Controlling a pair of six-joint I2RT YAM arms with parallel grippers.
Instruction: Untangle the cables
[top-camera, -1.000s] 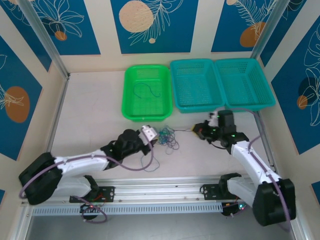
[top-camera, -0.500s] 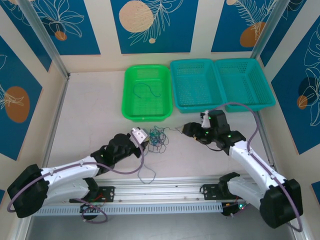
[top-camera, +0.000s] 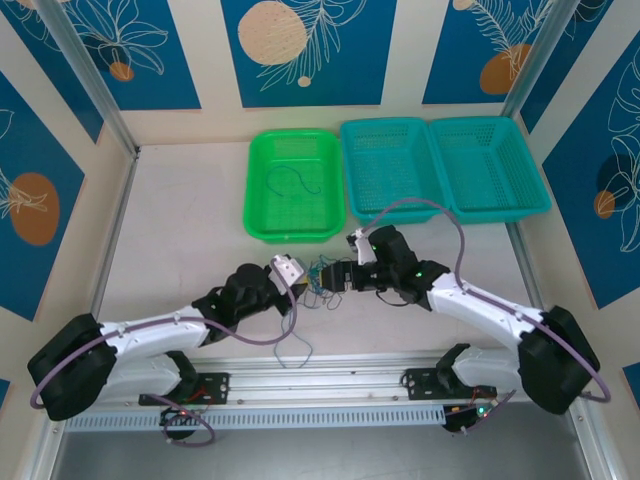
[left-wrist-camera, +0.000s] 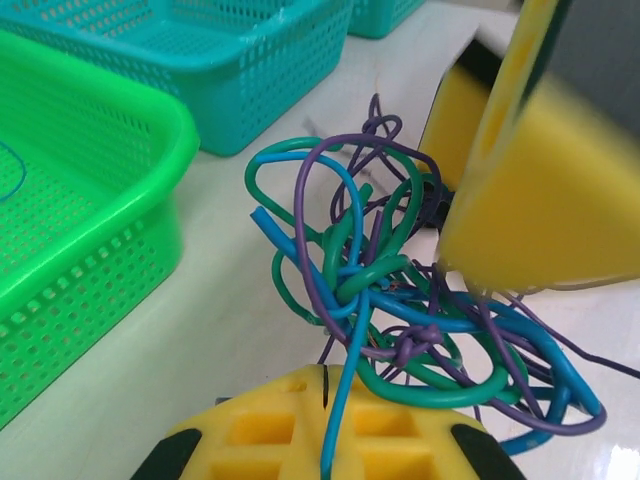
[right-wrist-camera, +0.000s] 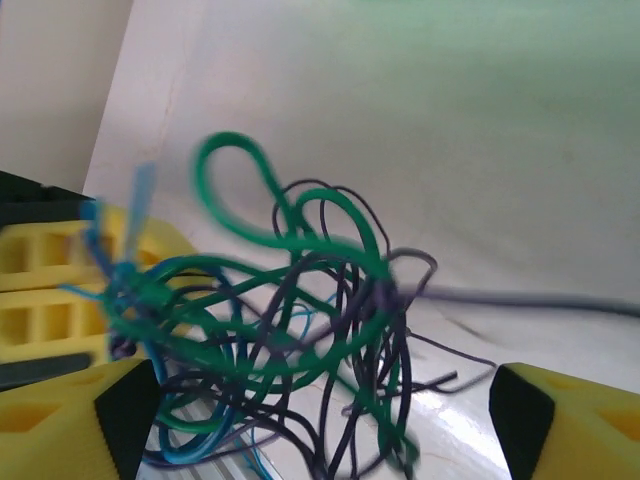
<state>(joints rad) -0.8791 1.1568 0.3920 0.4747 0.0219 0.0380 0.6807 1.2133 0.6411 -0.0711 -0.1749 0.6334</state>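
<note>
1. My left gripper (top-camera: 297, 276) is clamped shut on the cables (top-camera: 322, 280). In the left wrist view a blue strand runs straight into the seam of its closed fingers (left-wrist-camera: 290, 395).
2. My right gripper (top-camera: 341, 278) is spread wide with nothing in it. In the right wrist view its fingers (right-wrist-camera: 75, 420) sit at either side of the clump.
3. The cables are one knotted clump of blue, green and dark purple strands. It is held up off the table (top-camera: 180, 230) mid-scene, just near of the green basket (top-camera: 250, 200).
4. The clump is between my two grippers, just left of the right one and straight ahead of its open jaws. I can't tell if the jaws touch it yet.
5. Step in hand, as I judge it: the right gripper takes one strand while the left anchors the clump.
6. To do it well, I should pick a single outer loop, not the knot core. The green loop (right-wrist-camera: 230, 170) standing up on top looks freest.
7. Close on that loop alone, then draw it right, slowly, with the left gripper firm.
8. Risks: pinching several strands would tighten the knot, and a hard tug could pull the clump out of the left grip.
</note>
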